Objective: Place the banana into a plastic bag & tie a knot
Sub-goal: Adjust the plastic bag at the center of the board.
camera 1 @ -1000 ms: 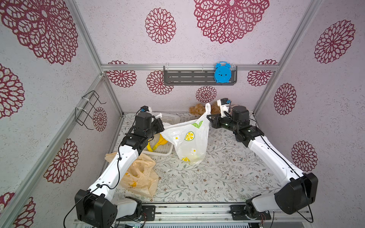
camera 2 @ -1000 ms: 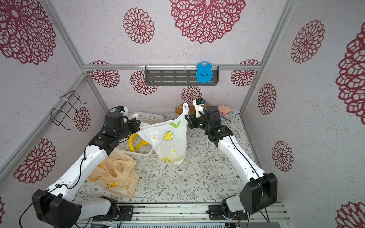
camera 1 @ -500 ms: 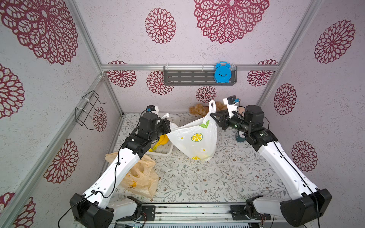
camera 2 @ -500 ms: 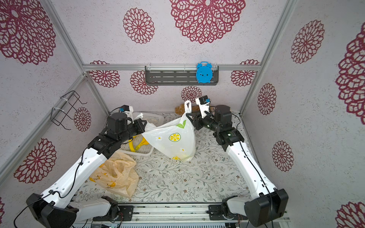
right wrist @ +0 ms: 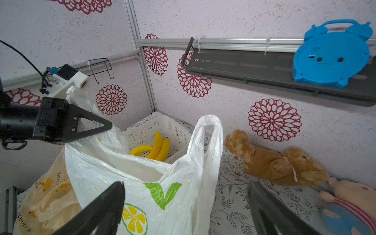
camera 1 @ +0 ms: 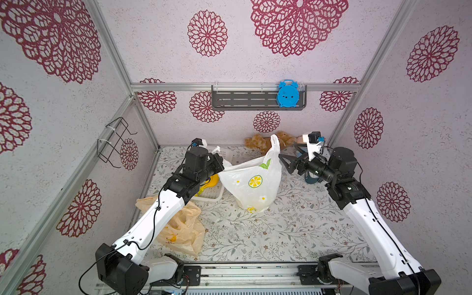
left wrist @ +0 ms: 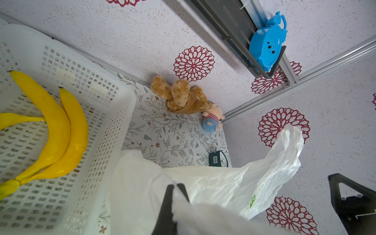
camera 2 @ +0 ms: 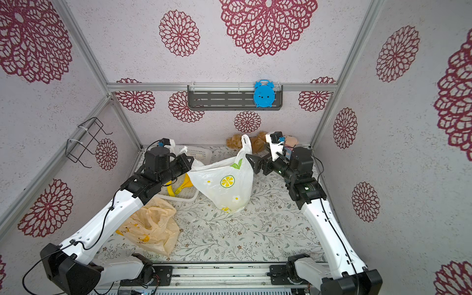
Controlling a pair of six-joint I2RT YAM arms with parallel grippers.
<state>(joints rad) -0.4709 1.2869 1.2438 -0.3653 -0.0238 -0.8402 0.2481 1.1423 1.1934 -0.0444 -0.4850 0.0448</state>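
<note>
Left jaws are pinched tight on one side of the lemon-print bag (camera 1: 255, 184), holding that edge of the mouth up off the desk (camera 1: 268, 237). Right jaws are spread wide with nothing in them, just beside the free handle loop (right wrist: 207, 130), which stands up on its own toward the far edge of the desk. The bag's base sits mid-desk and its mouth sags open between the two arms.

The bananas (left wrist: 59, 130) lie in the white basket (left wrist: 129, 105) at the far left corner of the desk, just beside the bag. There is a yellow patch low on the bag, but I can't tell if it is print or fruit.

That film looks thin, light and floppy, and probably slick too. A pinch on a single layer would likely slide, so the gathered handle loop is the spot to take, well down where the plastic bunches. It won't hold a shape, so the mouth will likely fall shut if the left side lets go.

The bananas look firm, smooth and curved, and seem joined at the stem, so I'd expect them to come as a bunch. Grip across the thick middle of a curve, or at the stem end, and go gently, because the skin may bruise or slip.

Another crumpled yellowish bag (camera 1: 178, 224) lies at the near left, well clear.
</note>
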